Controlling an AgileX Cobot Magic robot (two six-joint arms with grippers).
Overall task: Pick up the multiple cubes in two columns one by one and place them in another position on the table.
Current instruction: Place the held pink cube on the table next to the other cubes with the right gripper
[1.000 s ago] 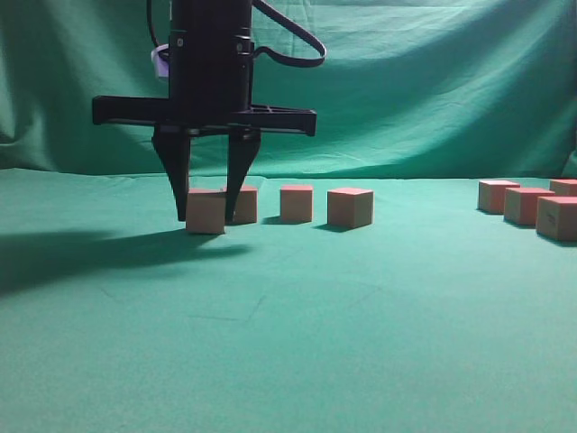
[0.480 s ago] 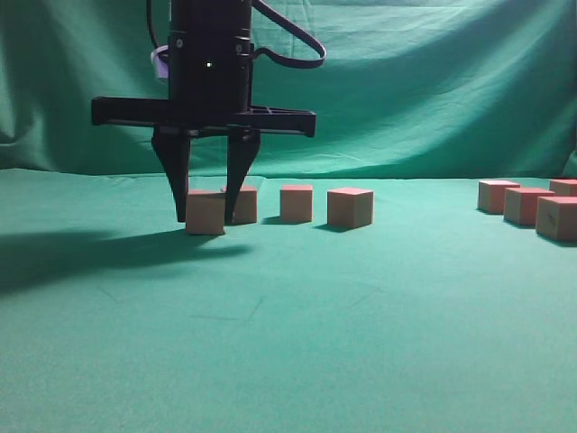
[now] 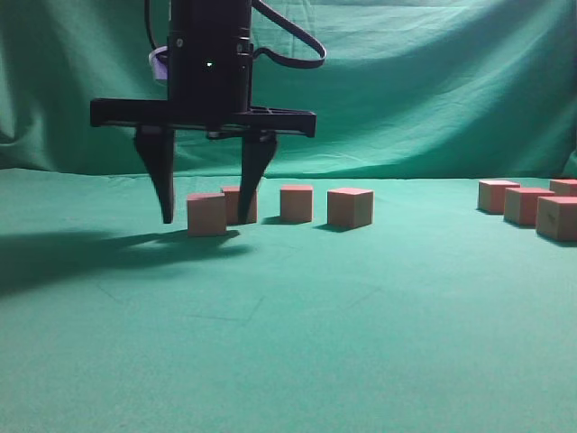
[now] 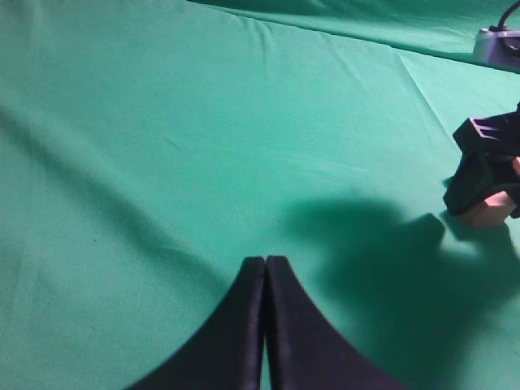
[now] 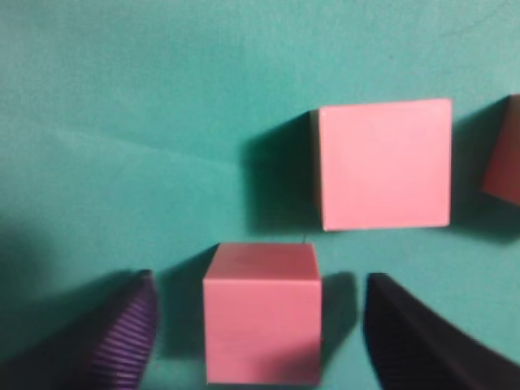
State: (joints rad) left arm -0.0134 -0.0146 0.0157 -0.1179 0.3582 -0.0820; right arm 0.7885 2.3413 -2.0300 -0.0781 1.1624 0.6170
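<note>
On the green table (image 3: 288, 343) a pinkish-red cube (image 3: 207, 216) rests between the spread fingers of my right gripper (image 3: 206, 219), which is open; there is a gap on each side. The right wrist view has the same cube (image 5: 260, 313) between the ribbed purple finger (image 5: 122, 341) and the black finger (image 5: 414, 333), touching neither. Another cube (image 5: 384, 165) lies just beyond it. In the exterior view that row continues with three cubes (image 3: 240, 205), (image 3: 296, 203), (image 3: 350, 207). My left gripper (image 4: 266, 260) is shut on nothing above bare cloth.
Several more cubes (image 3: 527, 206) sit grouped at the far right of the table. A draped green backdrop (image 3: 406, 90) closes off the back. The left wrist view catches the right gripper's finger (image 4: 483, 166) and its cube (image 4: 491, 213) at its right edge.
My right gripper's fingers have spread apart and let go of the cube, which stays on the table. The arm itself has hardly moved.
</note>
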